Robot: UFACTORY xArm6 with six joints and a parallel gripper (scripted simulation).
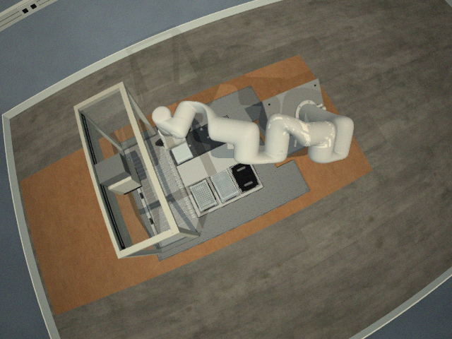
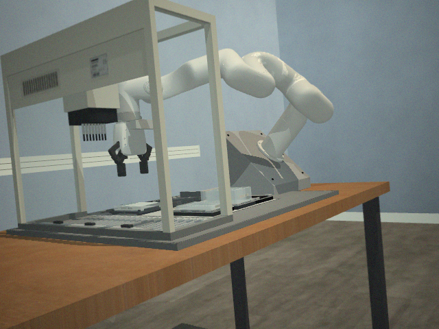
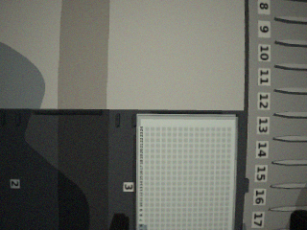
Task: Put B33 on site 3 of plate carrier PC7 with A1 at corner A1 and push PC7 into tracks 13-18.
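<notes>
Carrier PC7 (image 1: 200, 140) (image 3: 43, 144) lies on the apron before the rails. In the wrist view its far end is beside labels 13 to 17, its side edge between labels 12 and 13. Pale plate B33 (image 1: 181, 152) (image 2: 138, 206) (image 3: 187, 168) lies on site 3 and looks square to it; full seating cannot be told. Its highest column numbers are at the upper left; the A1 corner mark is not readable. My gripper (image 2: 132, 168) (image 3: 208, 221) is open and empty, well above the plate. B83 (image 1: 224, 185) stands in S2, B38 (image 1: 203, 195) in S3. Nest S1 (image 1: 244, 177) is empty.
The instrument's frame (image 1: 148, 153) (image 2: 161, 141) stands over the rails (image 1: 169, 180), with a post close to my gripper in the exterior view. The pipetting head (image 1: 117, 173) (image 2: 92, 116) hangs inside it. The pale apron (image 1: 198, 169) (image 3: 177, 53) lies between carrier and nests.
</notes>
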